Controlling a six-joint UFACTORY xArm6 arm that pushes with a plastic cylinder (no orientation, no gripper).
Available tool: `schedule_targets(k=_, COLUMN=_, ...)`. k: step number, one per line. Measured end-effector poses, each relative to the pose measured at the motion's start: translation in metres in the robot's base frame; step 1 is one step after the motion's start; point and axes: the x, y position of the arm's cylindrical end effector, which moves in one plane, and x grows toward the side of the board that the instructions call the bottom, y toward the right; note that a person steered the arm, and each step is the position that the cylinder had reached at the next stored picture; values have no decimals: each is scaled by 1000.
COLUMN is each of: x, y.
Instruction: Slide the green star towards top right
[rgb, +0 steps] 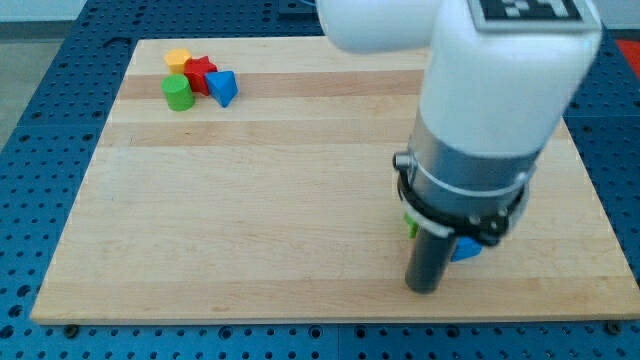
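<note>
My tip (424, 288) rests on the counter (250, 220), no pincer to open or close. Just behind it, left, a green sliver (410, 226), likely the star; right, a blue block (466, 248). Far top left: green cylinder (178, 92), red star (200, 73), blue block (223, 88), yellow block (178, 59).

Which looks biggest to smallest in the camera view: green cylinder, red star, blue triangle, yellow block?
1. Blue triangle and green cylinder: alike, no call.
2. Red star, partly hidden.
3. Yellow block.
</note>
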Motion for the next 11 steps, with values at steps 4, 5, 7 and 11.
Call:
schedule_targets(k=4, x=-148, y=7)
schedule_targets(k=5, x=-187, y=15)
schedule_targets(k=7, x=-189, y=-6)
schedule_targets(k=11, x=-136, y=41)
